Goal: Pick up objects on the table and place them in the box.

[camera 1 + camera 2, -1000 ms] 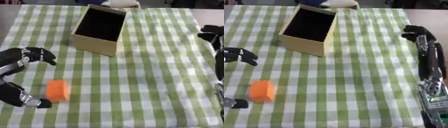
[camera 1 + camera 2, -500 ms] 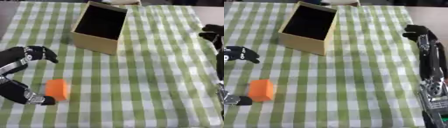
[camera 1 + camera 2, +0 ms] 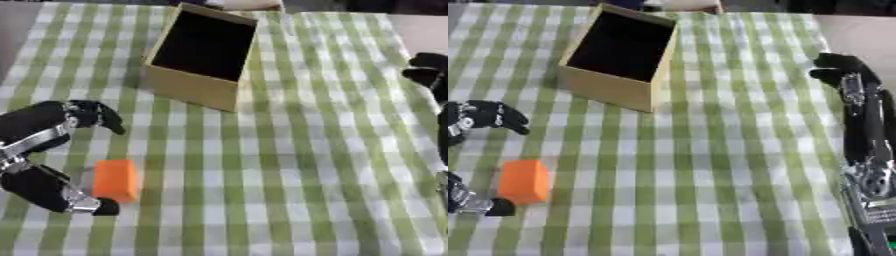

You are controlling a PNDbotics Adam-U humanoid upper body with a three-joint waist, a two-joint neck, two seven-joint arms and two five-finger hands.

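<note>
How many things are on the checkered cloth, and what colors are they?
Orange block: 1
Tan box: 1
Total: 2

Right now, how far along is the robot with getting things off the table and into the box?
Done: nothing that shows; the box looks dark and empty inside. In hand: the left hand is spread around the orange block, fingers beyond it, thumb at its near edge, but the block lies on the cloth. The right hand is idle at the right edge. Left: grasp, lift, drop in.
</note>
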